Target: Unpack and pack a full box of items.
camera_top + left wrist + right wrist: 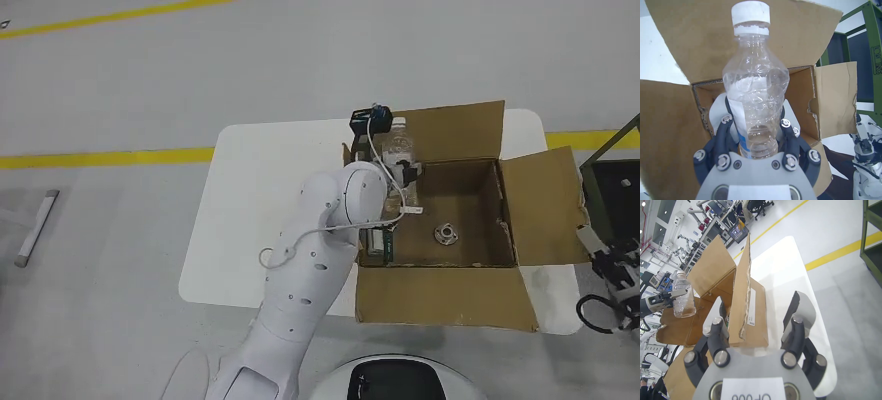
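Plastic bottle upright in left pincer, at cardboard box corner

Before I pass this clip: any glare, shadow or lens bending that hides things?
Top view: the box interior is shaded, though a small metal part on its floor still shows. Left wrist view: the wide lens bows the flaps; highlights speckle the bottle. Right wrist view: glare whitens the table.
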Controlling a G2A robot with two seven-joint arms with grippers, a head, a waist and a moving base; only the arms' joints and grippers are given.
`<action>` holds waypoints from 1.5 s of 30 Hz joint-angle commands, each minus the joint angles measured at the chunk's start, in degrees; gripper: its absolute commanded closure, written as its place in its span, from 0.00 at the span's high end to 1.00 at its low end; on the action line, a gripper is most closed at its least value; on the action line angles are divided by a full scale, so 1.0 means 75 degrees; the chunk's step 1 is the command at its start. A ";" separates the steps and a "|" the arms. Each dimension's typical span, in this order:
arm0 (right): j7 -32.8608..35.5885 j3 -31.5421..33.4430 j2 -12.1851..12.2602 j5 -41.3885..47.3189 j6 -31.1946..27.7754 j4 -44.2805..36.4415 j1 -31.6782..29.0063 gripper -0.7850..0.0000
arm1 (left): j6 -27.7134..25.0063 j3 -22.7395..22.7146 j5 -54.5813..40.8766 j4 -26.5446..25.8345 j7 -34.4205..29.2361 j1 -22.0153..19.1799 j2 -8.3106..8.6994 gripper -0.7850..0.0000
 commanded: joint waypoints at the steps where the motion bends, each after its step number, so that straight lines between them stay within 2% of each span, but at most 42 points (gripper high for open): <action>1: -0.0063 0.0117 0.0003 -0.0033 0.0029 -0.0086 0.0075 1.00 | -0.0009 -0.0067 0.0096 -0.0133 -0.0024 -0.0034 0.0018 0.00; 11: 0.0001 0.0553 0.0075 -0.0987 -0.0074 -0.0641 0.0505 1.00 | -0.0170 -0.0586 0.0836 -0.1000 -0.0544 -0.0028 0.0181 0.00; 20: -0.0130 0.0195 0.0060 -0.1152 0.0033 -0.0805 0.0748 1.00 | -0.0217 -0.1017 0.0934 -0.1753 -0.1244 0.0293 0.0290 0.00; 27: -0.0217 -0.0140 0.0039 -0.1269 0.0031 -0.0798 0.0804 1.00 | -0.0225 -0.1016 0.1304 -0.1665 -0.1699 0.0601 0.0360 0.00; 35: -0.0221 -0.0328 0.0020 -0.1364 -0.0004 -0.0736 0.0747 1.00 | -0.0232 -0.1132 0.2020 -0.1532 -0.1839 0.0873 0.0449 0.00; 45: -0.0141 -0.0323 0.0022 -0.1380 -0.0099 -0.0563 0.0843 1.00 | -0.0238 -0.1246 0.2098 -0.1301 -0.1846 0.1129 0.0490 0.00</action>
